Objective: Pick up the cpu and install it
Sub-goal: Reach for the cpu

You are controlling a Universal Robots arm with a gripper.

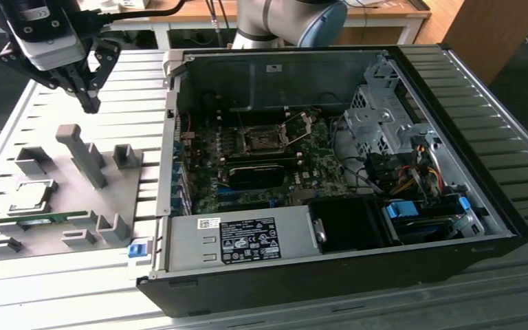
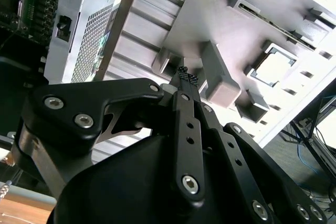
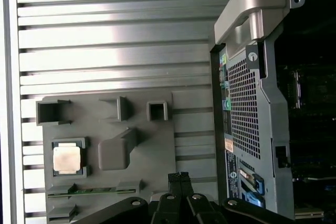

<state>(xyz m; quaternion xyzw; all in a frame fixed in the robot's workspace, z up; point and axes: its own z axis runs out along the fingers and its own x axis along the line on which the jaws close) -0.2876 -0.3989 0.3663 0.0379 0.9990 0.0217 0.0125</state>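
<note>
The cpu [image 1: 27, 196] is a small square chip with a shiny silver top, lying flat in a grey holder on the grey fixture plate [image 1: 128, 201] at the exterior view's left. Both wrist views show the cpu [image 3: 67, 159] [image 2: 273, 70] in its holder. My gripper [image 1: 88, 103] hangs above the slatted table beyond the fixture plate, apart from the cpu. Its black fingers [image 3: 179, 178] are shut together with nothing between them. The open socket [image 1: 264, 141] sits on the motherboard inside the open computer case [image 1: 484, 172].
A tall grey fixture block [image 1: 85, 155] and smaller blocks stand on the plate between my gripper and the cpu. A green memory stick [image 1: 36, 221] lies beside the cpu. The power supply [image 1: 236, 240] and the case wall [image 3: 247, 77] border the plate.
</note>
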